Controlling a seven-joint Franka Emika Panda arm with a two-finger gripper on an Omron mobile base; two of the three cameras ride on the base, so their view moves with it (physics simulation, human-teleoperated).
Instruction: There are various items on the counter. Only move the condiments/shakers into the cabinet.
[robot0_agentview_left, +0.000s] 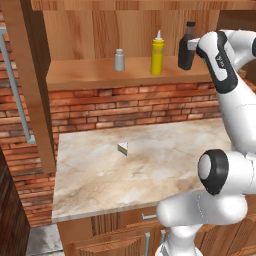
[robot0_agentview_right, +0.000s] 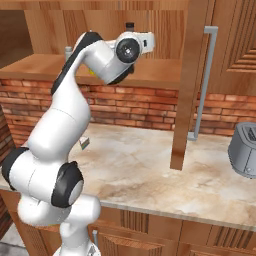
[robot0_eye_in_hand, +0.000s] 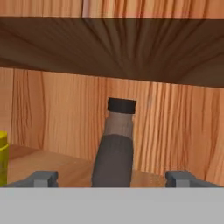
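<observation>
Two fingers stand wide apart either side of the dark bottle, arm reaching to the shelf.

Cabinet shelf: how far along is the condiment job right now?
Done: grey shaker, yellow squeeze bottle and dark bottle all stand on the cabinet shelf. In hand: nothing; the end effector is open around the dark bottle. Left: back the arm out; the rainbow wedge stays on the counter.
</observation>
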